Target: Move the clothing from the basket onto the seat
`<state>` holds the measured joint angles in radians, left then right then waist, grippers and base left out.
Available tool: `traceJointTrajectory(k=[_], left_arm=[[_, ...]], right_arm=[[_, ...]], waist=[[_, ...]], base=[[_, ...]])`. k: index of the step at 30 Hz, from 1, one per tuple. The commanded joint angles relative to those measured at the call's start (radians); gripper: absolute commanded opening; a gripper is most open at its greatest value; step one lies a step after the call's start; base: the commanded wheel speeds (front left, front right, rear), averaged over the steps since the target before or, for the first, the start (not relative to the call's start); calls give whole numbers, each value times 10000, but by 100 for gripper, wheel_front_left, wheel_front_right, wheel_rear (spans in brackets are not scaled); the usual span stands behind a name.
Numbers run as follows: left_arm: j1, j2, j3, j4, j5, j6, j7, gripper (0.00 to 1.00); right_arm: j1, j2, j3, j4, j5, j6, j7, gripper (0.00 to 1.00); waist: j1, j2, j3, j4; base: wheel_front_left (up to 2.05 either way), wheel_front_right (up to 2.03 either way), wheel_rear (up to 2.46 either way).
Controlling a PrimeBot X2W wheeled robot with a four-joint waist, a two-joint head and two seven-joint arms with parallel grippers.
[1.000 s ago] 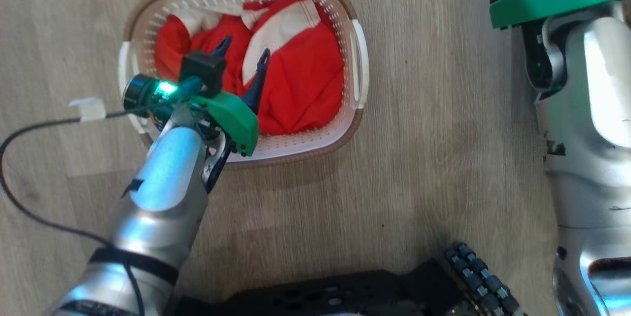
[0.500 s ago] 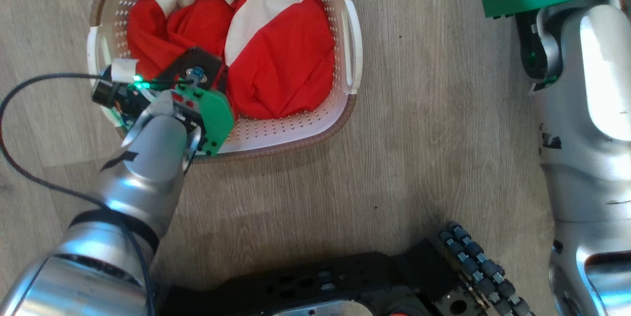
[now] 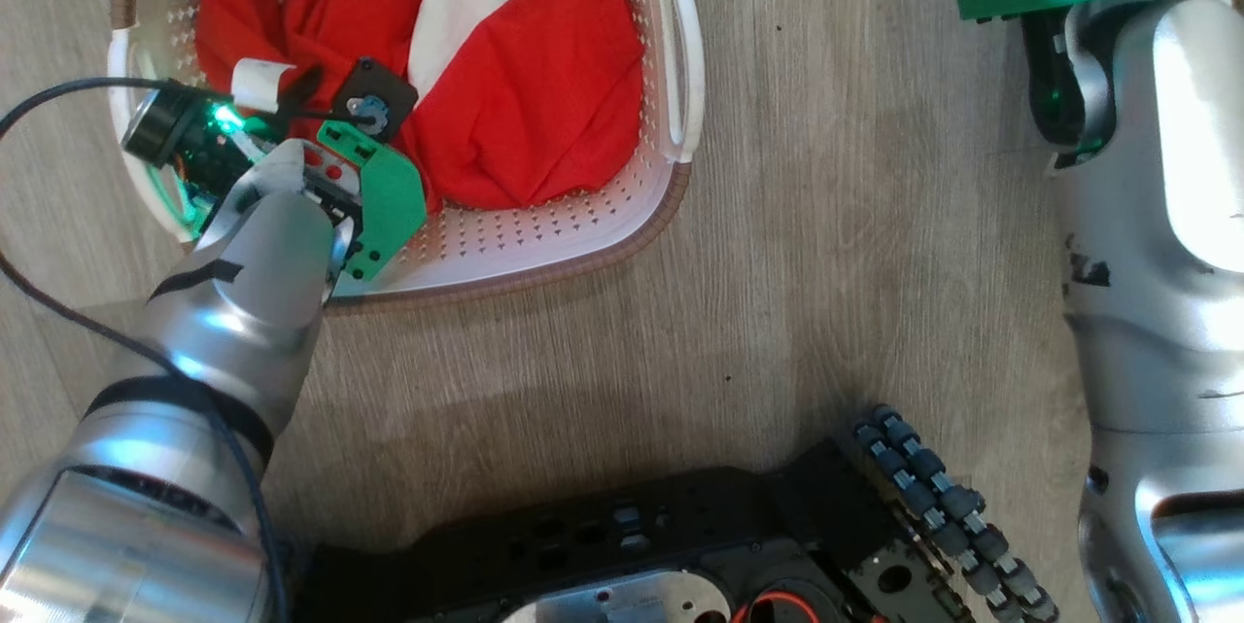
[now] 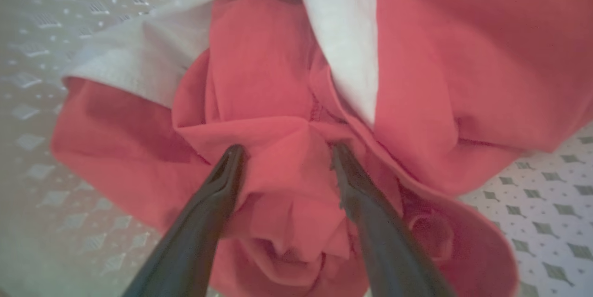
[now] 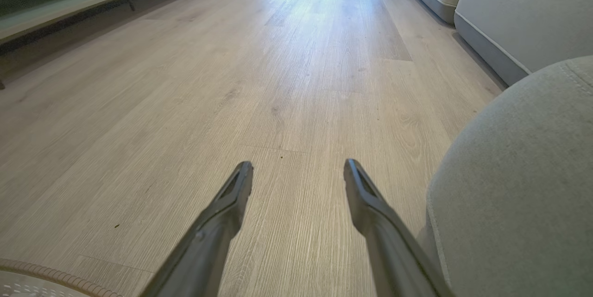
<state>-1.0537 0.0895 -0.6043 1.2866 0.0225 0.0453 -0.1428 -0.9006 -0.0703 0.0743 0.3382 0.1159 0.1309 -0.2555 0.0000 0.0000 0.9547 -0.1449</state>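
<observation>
There was one basket [image 3: 544,239], holding one heap of red-and-white clothing [image 3: 525,108]; the number of garments could not be told. Two grippers: left gripper [image 4: 287,148], right gripper [image 5: 297,165]. Three grey cushions, the nearest being the seat [image 5: 509,195].

Bright daylight, glare on far floor [image 5: 319,14], clothing [image 4: 259,79] close-up hazy, soft

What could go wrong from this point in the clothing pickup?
1. The open left gripper straddles one small fold of the clothing; closing there may lift only part of it.
2. The clothing fills the basket, and the right gripper is off by the seat, so nothing steadies the basket; it might drag or tip.
</observation>
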Motion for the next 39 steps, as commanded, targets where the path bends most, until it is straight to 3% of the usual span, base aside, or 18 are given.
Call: traceJointTrajectory(k=[1, 2, 3, 11, 25, 39], left_arm=[[24, 336, 68, -1, 46, 99, 102, 98], [8, 341, 72, 3, 18, 115, 113, 40], [-3, 341, 58, 7, 4, 115, 115, 0], [260, 247, 274, 27, -491, -23, -135, 0], [1241, -332, 1249, -539, -2192, -656, -1174, 0], [2856, -389, 2059, -3881, -3028, -1068, -1188, 0]], right_arm=[[72, 175, 69, -390, 93, -2, -63, 100], [57, 178, 64, -388, 108, -2, -63, 100], [44, 181, 58, -384, 124, -2, -63, 100], [82, 194, 83, -293, 222, -2, -63, 100], [782, -46, 299, 369, 215, -2, -63, 100], [1934, -331, 725, 1248, 547, -2, -63, 100]], waist=[[0, 0, 57, -30], [0, 0, 70, -31], [0, 0, 71, -26], [0, 0, -363, 73], [0, 0, -2643, 816], [0, 0, -5287, 1535]], base=[[0, 0, 0], [0, 0, 0], [0, 0, 0], [0, 0, 0], [0, 0, 0], [0, 0, 0]])
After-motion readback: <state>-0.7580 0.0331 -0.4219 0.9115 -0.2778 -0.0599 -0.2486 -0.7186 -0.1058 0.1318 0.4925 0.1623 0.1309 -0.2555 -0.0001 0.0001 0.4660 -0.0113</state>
